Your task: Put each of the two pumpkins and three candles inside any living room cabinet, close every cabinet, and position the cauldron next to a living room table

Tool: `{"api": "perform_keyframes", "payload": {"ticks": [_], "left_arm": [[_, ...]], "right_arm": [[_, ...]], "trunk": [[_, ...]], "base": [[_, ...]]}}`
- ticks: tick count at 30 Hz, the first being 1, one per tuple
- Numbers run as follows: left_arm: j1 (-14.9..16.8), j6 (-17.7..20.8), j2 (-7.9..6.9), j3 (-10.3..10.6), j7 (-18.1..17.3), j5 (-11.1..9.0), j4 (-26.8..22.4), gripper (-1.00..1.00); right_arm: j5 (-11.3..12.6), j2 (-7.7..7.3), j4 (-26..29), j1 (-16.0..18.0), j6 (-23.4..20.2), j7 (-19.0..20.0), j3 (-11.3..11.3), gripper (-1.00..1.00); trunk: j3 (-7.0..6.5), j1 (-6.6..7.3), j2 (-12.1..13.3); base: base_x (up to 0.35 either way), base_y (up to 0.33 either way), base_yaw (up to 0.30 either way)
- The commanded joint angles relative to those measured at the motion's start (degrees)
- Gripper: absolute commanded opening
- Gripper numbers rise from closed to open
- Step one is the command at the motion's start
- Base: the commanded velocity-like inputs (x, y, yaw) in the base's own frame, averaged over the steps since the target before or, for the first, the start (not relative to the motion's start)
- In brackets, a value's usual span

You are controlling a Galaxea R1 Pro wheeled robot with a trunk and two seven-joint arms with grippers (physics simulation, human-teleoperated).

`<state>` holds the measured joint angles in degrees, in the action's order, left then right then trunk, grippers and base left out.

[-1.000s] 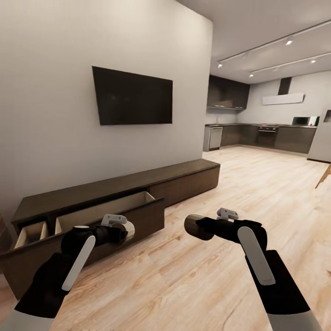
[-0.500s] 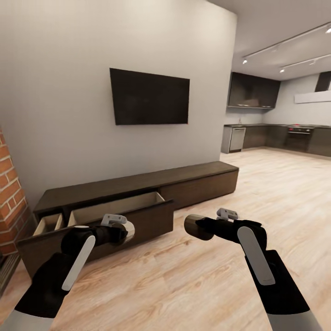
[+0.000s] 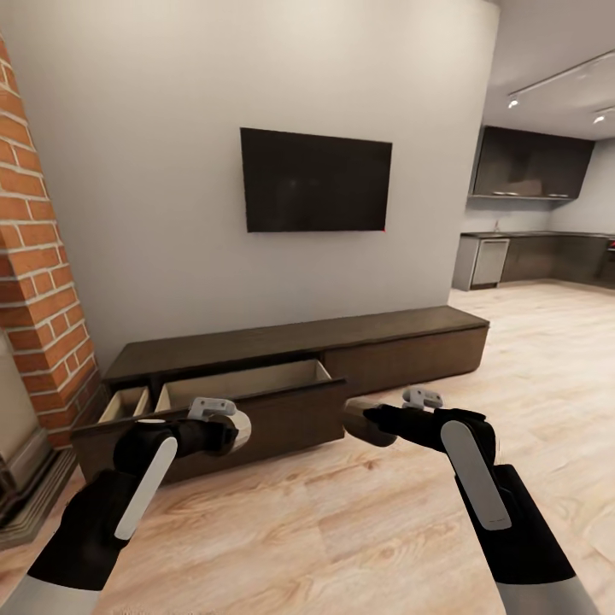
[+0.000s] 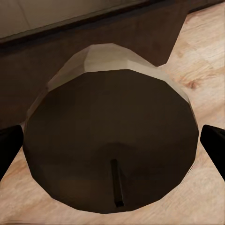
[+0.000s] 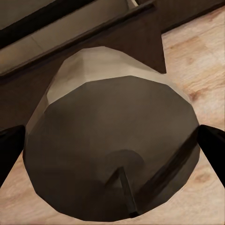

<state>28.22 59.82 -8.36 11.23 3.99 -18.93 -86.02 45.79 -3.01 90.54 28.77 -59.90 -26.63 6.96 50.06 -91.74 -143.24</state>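
**Robot faces open cabinet, a candle in each gripper**

The robot stands on the wood floor (image 3: 342,530) facing the cabinet (image 3: 282,342), a long, low, dark unit against the grey wall at 12 o'clock, beneath a wall-mounted TV (image 3: 316,181). Two of its drawers (image 3: 248,384) stand pulled out at about 11 o'clock, showing pale wood insides; what lies in them cannot be told.

The left gripper (image 4: 112,140) is closed on a candle (image 4: 110,131), a stubby tan-brown cylinder with a dark wick, its black fingers (image 4: 9,150) pressed to either side. The right gripper (image 5: 112,145) clamps a second candle (image 5: 112,136) the same way, fingertips (image 5: 213,150) at its flanks. In the head view both arms reach forward at chest level, the left candle (image 3: 242,430) just before the open drawer front and the right candle (image 3: 363,421) near the drawer's corner.

A brick column (image 3: 38,256) rises at 10 o'clock; a dark kitchen (image 3: 534,222) lies at 2 o'clock.
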Motion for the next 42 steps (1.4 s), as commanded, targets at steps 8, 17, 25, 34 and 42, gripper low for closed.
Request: {"api": "perform_keyframes", "payload": {"ticks": [8,17,25,34,42], "left_arm": [[0.02,0.19,-0.08,0.04,0.40,-0.40,-0.04,-1.00],[0.08,0.19,-0.01,-0.06,0.40,-0.41,-0.03,-1.00],[0.08,0.19,0.01,-0.07,0.40,-0.41,-0.03,-1.00],[0.08,0.19,-0.03,-0.22,0.40,-0.41,-0.03,-1.00],[0.08,0.19,-0.01,-0.32,0.40,-0.41,-0.03,-1.00]], "right_arm": [[0.62,-0.07,0.07,0.03,-0.10,-0.62,0.08,-1.00],[0.45,-0.07,0.06,0.03,-0.10,-0.50,1.45,-1.00],[0.03,-0.07,-0.01,0.05,-0.10,-0.59,2.74,-1.00],[0.43,-0.07,0.06,0.06,-0.10,-0.53,2.78,-1.00],[0.19,-0.07,-0.05,0.06,-0.10,-0.63,2.80,-1.00]], "trunk": [[-0.92,0.72,1.20],[-2.53,2.70,4.81],[-3.97,4.45,8.02],[-5.59,6.43,11.63],[-7.02,8.19,14.84]], "base": [[0.011,-0.012,0.288],[0.001,-0.001,0.176],[0.000,0.000,0.009],[0.000,0.000,0.000],[0.000,0.000,0.000]]}}
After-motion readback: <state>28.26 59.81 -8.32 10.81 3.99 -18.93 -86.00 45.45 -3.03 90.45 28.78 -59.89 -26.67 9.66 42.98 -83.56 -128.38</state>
